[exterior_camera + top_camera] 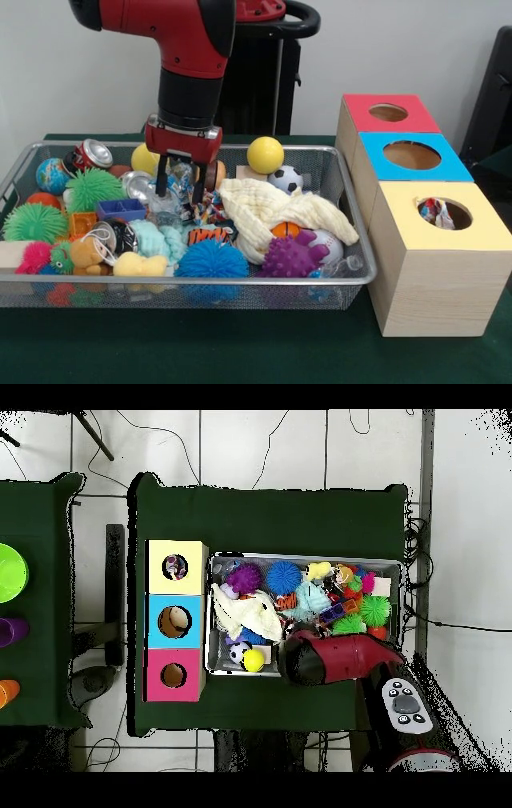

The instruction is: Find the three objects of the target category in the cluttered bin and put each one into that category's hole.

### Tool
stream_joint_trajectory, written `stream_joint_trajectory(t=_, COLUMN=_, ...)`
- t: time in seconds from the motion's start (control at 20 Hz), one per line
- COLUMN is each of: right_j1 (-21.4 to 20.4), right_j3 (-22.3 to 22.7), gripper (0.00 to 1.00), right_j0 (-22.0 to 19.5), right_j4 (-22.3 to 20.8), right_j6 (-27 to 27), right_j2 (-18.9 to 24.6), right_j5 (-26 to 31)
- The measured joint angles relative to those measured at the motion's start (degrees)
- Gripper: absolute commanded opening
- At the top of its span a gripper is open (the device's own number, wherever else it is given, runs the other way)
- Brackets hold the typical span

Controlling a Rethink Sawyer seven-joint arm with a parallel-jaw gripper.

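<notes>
My gripper (180,181) hangs open over the back middle of the wire bin (352,272), its fingertips down among the clutter. Just below and in front of it lies a multicoloured knotted rope toy (210,208), and a crumpled clear plastic piece (164,200) lies under the left finger. Nothing is held. Three wooden boxes stand beside the bin: red-topped (390,112), blue-topped (412,154) and yellow-topped (444,214). A similar multicoloured piece (436,211) shows inside the yellow box's hole. In the overhead view the arm (340,659) hides the gripper.
A cream cloth (268,210) is draped over the bin's right half. Around it lie a yellow ball (265,154), a purple spiky ball (292,258), a blue spiky ball (211,260), green spiky balls (92,188), a crushed can (94,154) and a small football (286,178).
</notes>
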Motion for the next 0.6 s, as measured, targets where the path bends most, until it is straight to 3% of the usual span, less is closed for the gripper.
stream_joint_trajectory(t=0.6, right_j1=0.0, right_j3=0.0, gripper=1.0, right_j0=0.0, right_j4=1.0, right_j6=0.0, right_j2=0.2, right_j5=0.0)
